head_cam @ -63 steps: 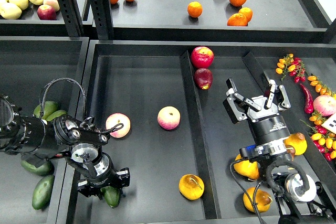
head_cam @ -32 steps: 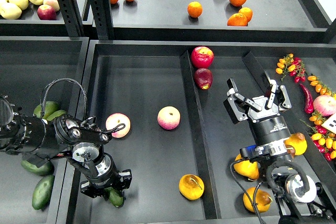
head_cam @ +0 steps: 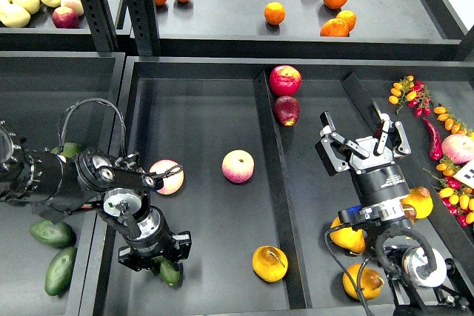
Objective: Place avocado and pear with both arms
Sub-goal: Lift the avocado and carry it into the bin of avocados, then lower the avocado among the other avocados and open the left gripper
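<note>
A dark-green avocado lies low in the front left corner of the middle tray, under my left gripper, which looks shut on it. A yellow-orange pear with a thin stem lies in the same tray at the front, right of the avocado. My right gripper is open and empty, held over the right compartment, well behind the pear and apart from it.
Two pink-yellow peaches lie mid-tray. Red apples sit at the back by the divider. More pears lie by my right arm. Spare avocados lie in the left tray. Oranges sit on the shelf.
My left gripper has moved right and a little toward the tray's middle, with the avocado moving along under it. The right arm and the pear have not moved.
</note>
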